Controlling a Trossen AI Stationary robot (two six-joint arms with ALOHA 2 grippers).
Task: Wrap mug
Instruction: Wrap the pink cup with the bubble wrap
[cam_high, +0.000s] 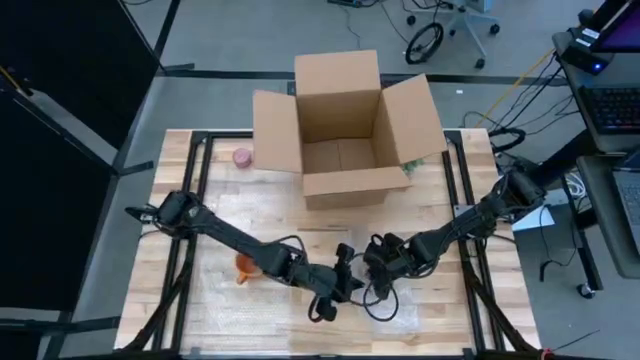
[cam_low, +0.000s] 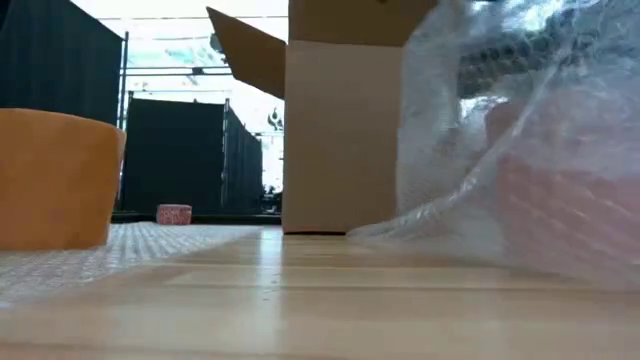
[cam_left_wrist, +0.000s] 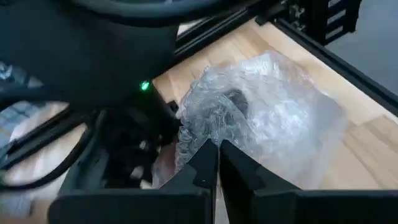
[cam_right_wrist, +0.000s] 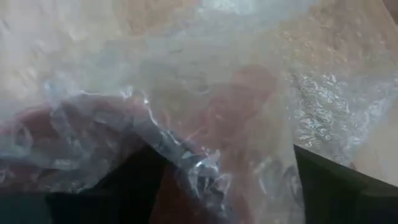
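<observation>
Both arms are meeting at the table's 6 o'clock edge, mid-wrap. The left gripper (cam_left_wrist: 217, 158) is nearly closed and empty, with bubble wrap (cam_left_wrist: 273, 118) in front of it. The right gripper (cam_high: 378, 262) is buried in the sheet; its finger state cannot be told. The orange mug (cam_high: 245, 267) is standing at 7 o'clock, apart from both grippers and not yet covered. Next move, in my judgement: drawing the sheet further over the pink mug already inside it. A cardboard box (cam_high: 345, 125) is sitting at 12 o'clock.

The wooden table (cam_high: 480, 290) carries an open cardboard box (cam_high: 342, 130) at its far side, a small pink object (cam_high: 242, 157) beside it, an orange mug (cam_high: 246, 267), and bubble wrap (cam_high: 225, 215) spread across the near part.
</observation>
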